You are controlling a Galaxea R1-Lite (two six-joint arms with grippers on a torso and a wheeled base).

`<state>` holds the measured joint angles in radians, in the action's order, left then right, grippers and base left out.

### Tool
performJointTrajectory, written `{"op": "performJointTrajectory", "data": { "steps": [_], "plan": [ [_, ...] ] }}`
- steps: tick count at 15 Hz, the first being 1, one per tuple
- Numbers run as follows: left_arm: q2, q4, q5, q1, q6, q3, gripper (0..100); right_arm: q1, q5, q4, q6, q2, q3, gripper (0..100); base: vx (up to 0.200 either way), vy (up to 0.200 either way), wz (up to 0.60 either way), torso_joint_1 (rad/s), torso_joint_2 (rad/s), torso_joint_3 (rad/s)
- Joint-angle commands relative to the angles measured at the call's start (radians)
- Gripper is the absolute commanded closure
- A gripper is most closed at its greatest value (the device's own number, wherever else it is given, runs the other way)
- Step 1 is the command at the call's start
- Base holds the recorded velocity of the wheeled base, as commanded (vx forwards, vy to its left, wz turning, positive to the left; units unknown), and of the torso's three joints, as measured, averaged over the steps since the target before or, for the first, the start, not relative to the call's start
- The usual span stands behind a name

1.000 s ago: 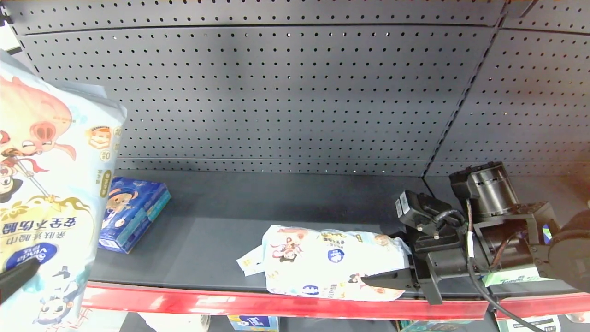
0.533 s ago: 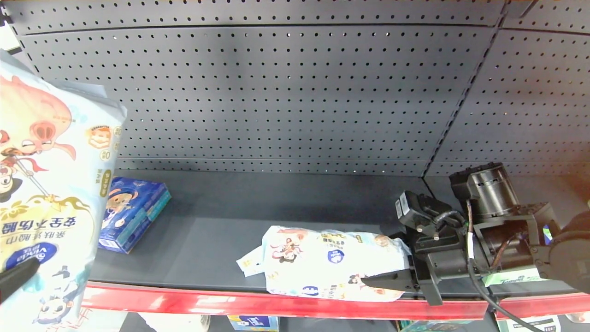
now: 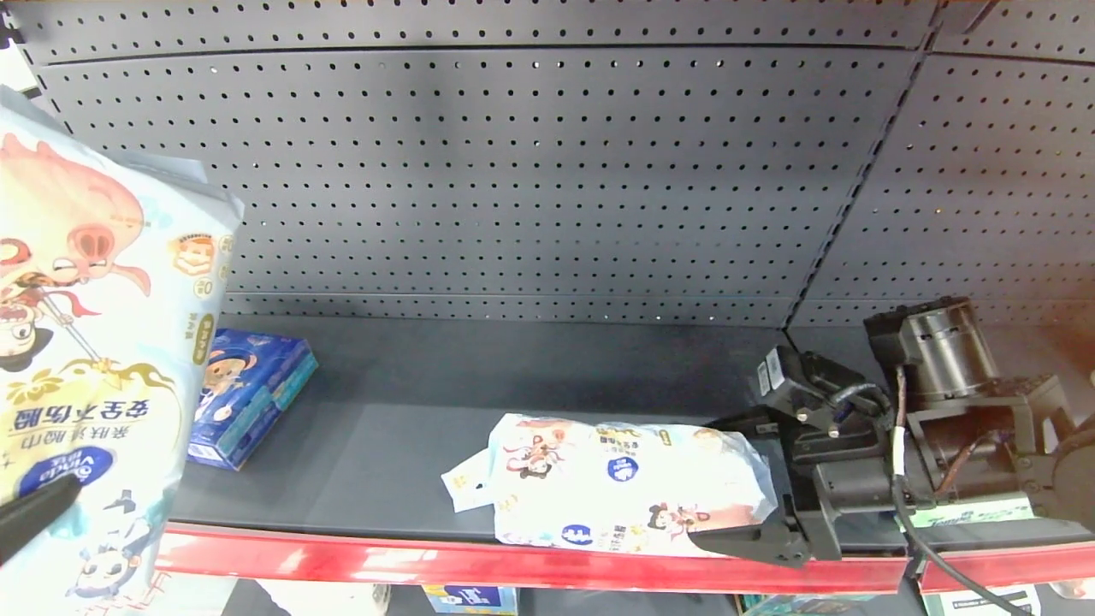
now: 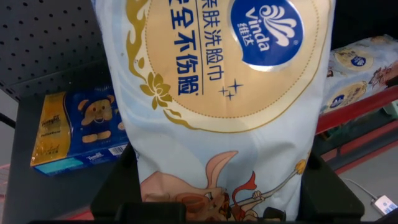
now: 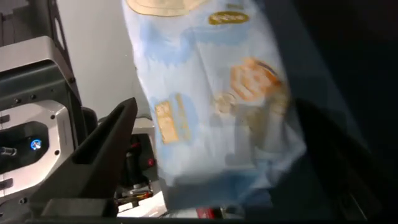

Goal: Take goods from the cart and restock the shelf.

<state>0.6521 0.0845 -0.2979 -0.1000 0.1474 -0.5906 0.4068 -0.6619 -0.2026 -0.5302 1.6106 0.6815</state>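
Observation:
A large pale-blue tissue pack (image 3: 94, 359) with cartoon print hangs in the air at the far left, in front of the shelf. My left gripper (image 4: 222, 168) is shut on the tissue pack (image 4: 217, 93), one finger (image 3: 34, 513) showing at its lower edge. A smaller pack of the same print (image 3: 624, 483) lies flat on the dark shelf board (image 3: 411, 411), close to the red front edge. My right gripper (image 3: 719, 481) stands open at this pack's right end, its fingers on either side. In the right wrist view the small pack (image 5: 211, 99) lies between the spread fingers (image 5: 99, 155).
A blue tissue box (image 3: 248, 393) lies at the shelf's left, behind the large pack, also visible as the box (image 4: 81, 130). A green-and-white box (image 3: 967, 512) sits under my right arm. A pegboard wall (image 3: 513, 171) backs the shelf. A red strip (image 3: 428, 560) lines the front edge.
My right gripper has opened and drawn back to the right, letting go of the small pack, which now rests on the shelf. The large pack has shifted slightly to the right.

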Motion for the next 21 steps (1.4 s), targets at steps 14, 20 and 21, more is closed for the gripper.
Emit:
{"op": "performJointTrajectory", "data": {
  "steps": [14, 20, 21],
  "plan": [
    [0.779, -0.075, -0.294, -0.078, 0.359, -0.351, 100, -0.525, 0.536, 0.014, 0.415, -1.233, -0.470, 0, 0.000, 0.000, 0.00, 0.000, 0.00, 0.000],
    [1.103, -0.074, -0.379, -0.113, 0.587, -0.633, 100, -0.526, 0.581, 0.117, 0.414, -1.308, -0.461, 0, 0.000, 0.000, 0.00, 0.000, 0.00, 0.000],
    [1.136, -0.074, -0.389, -0.118, 0.607, -0.670, 100, -0.526, 0.581, 0.135, 0.414, -1.322, -0.459, 0, 0.000, 0.000, 0.00, 0.000, 0.00, 0.000]
  ]
}}
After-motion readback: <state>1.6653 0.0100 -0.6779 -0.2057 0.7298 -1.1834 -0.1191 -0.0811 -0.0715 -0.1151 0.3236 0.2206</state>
